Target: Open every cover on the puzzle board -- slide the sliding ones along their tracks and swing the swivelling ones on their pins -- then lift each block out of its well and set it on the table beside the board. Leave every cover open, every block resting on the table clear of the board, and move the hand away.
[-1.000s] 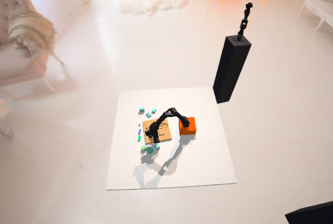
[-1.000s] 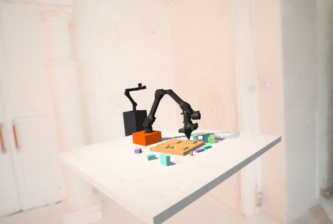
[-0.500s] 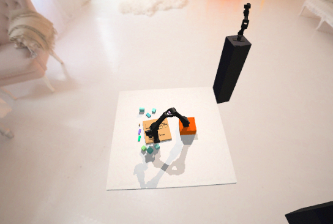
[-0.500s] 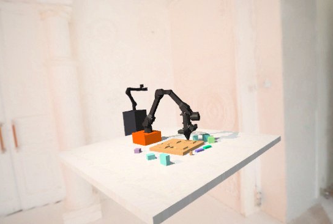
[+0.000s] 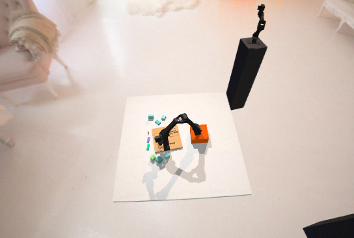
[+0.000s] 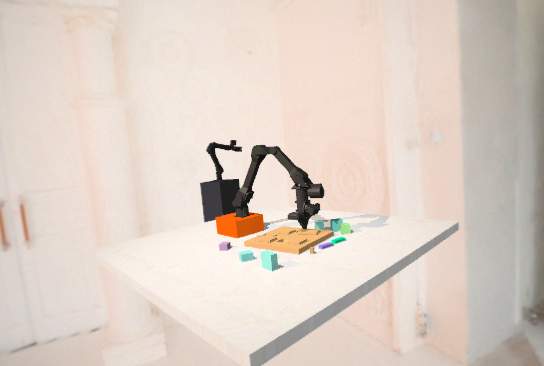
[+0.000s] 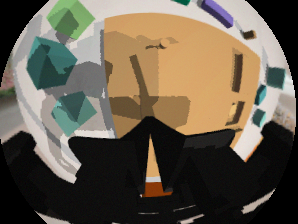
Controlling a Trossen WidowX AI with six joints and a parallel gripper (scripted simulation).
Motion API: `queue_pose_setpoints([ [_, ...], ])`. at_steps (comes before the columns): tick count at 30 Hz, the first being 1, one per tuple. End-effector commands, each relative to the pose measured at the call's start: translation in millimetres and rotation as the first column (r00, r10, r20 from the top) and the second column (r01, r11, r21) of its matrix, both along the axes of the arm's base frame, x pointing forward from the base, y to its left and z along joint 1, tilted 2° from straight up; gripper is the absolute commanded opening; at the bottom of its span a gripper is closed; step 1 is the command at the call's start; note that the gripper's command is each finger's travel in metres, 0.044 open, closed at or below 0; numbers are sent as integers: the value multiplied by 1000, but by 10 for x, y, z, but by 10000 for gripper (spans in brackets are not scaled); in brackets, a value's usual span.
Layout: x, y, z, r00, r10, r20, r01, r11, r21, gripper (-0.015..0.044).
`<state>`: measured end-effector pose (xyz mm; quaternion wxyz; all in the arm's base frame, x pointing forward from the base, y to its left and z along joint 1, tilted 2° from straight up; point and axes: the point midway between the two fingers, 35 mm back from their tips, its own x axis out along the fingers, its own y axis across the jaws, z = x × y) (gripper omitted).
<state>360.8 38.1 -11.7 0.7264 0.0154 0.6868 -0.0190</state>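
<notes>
Gripper (image 6: 304, 221) clenched on nothing, tip down over board (image 5: 177, 140). Blocks lay off-board at 12 (image 5: 150, 116) and 7 o'clock (image 5: 153, 157). Remaining covers unclear.

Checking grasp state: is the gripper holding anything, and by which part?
Nothing is held. The black parallel-jaw gripper is shut on itself, fingertips pointing down at the tan wooden puzzle board.
</notes>
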Motion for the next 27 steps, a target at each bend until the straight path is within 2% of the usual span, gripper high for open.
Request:
queue_pose_setpoints([
  [1,-11,-56,-5,1000,3,-1,-3,1000,-4,0],
  [27,-2,-364,-2,1000,3,-1,-3,1000,-7,0],
])
